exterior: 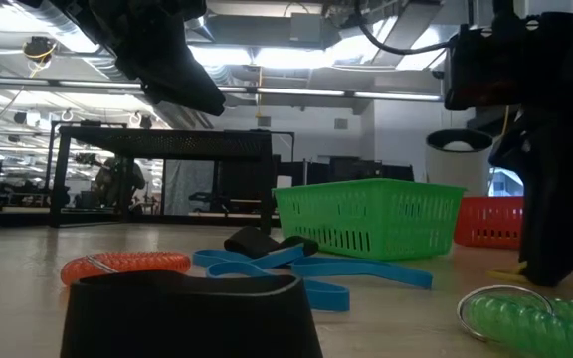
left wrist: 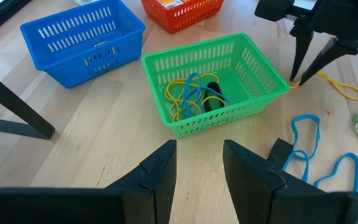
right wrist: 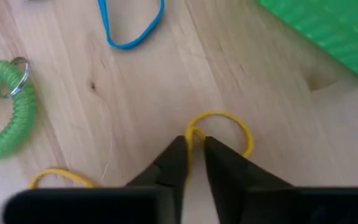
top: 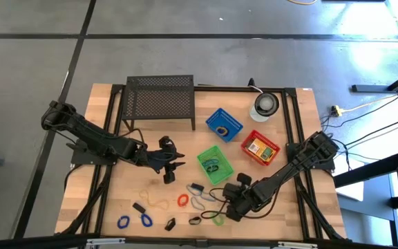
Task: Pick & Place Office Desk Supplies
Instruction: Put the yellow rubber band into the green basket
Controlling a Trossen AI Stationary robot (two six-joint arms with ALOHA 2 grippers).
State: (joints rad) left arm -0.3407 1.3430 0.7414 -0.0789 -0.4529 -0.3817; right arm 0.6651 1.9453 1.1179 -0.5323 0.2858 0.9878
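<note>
Beside the green basket [right wrist: 328,31], your right gripper [right wrist: 194,149] pinches the yellow rubber band [right wrist: 225,127], nearly shut; lift straight, confirming the band rises before carrying it over.

No text, label, brand, number or sign is showing legibly in any view. A yellow-orange packet [top: 258,146] is lying in the red basket [top: 271,156] with print on its face, but the marks are too small to read from above, and in the left wrist view only an unreadable edge of it is showing.
</note>
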